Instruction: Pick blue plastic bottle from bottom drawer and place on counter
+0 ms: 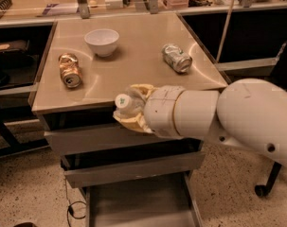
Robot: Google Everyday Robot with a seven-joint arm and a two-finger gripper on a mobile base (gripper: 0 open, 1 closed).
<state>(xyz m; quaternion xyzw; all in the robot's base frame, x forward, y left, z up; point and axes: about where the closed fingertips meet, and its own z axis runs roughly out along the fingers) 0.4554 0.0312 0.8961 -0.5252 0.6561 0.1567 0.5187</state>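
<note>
My gripper (130, 109) is shut on the blue plastic bottle (124, 103), whose white cap points toward the camera. Yellowish fingers (138, 91) wrap the bottle's body, so most of it is hidden. The gripper holds it at the front edge of the beige counter (133, 56), about level with the top. The bottom drawer (138, 207) stands pulled out below, its grey floor bare. My white arm reaches in from the right.
On the counter lie a gold can (69, 70) at the left, a white bowl (102, 41) at the back and a crushed silver can (176, 57) at the right. A long wooden bench (39, 4) runs behind. Two grey drawer fronts (86, 138) sit below the top.
</note>
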